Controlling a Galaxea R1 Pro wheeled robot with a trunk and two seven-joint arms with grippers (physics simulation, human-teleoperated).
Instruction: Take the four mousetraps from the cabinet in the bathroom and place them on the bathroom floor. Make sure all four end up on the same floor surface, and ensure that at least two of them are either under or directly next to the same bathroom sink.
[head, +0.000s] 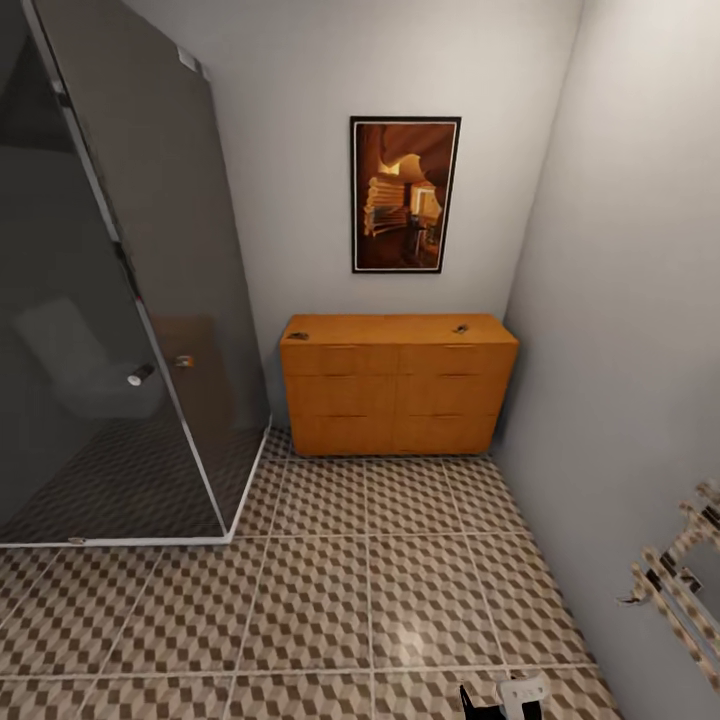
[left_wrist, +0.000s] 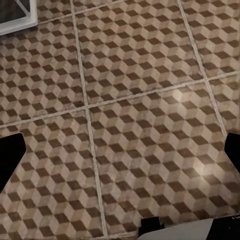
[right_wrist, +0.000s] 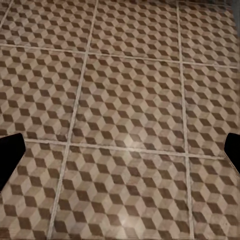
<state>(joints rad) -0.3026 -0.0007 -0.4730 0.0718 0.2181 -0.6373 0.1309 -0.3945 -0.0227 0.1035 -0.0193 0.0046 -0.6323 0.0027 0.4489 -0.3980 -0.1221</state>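
My claws, left (left_wrist: 120, 150) and right (right_wrist: 120, 150), hang wide apart, empty over the bathroom floor (head: 400, 580); two mousetraps (head: 298, 336) (head: 461, 328) on the cabinet (head: 398, 395) top look light, stiff, best pinched by board edges.

The room is softly lit. The bathroom floor (head: 400, 600) has a pale shiny patch, and all the pictures look a little blurry.

No readable text, labels, brands or numbers on any surface.
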